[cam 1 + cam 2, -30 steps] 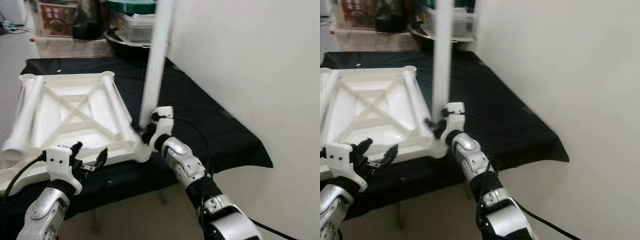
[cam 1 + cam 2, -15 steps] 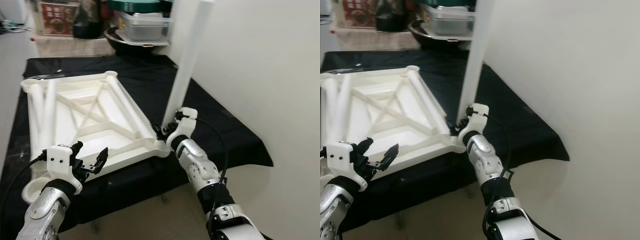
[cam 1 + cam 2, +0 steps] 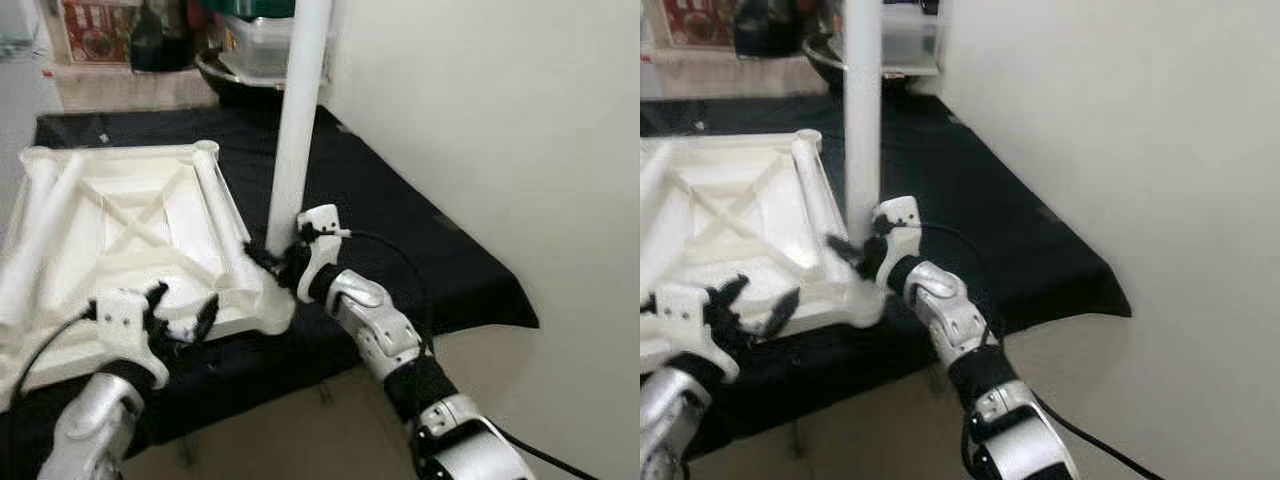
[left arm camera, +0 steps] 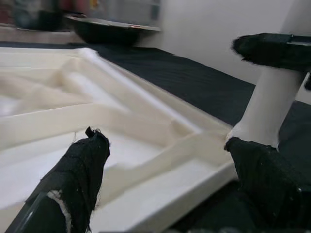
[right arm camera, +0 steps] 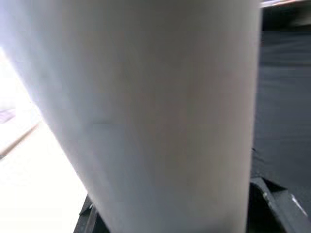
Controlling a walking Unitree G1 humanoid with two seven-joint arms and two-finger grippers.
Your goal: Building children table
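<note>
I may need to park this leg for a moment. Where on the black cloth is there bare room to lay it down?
Bare black cloth lies between the upturned tabletop and the wall, and in a strip behind the tabletop before the bowl. It is crowded at the near corner, where the right gripper holds the upright leg and the left gripper hovers.

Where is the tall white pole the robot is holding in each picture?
Left eye view: the white table leg stands upright in the middle, running from the top edge down to the right gripper.
Right eye view: left of the middle, again upright.
Left wrist view: at the right edge, standing at the tabletop's corner.
Right wrist view: very close, across most of the picture.
Shared landmark: the upside-down white tabletop on the black cloth.
</note>
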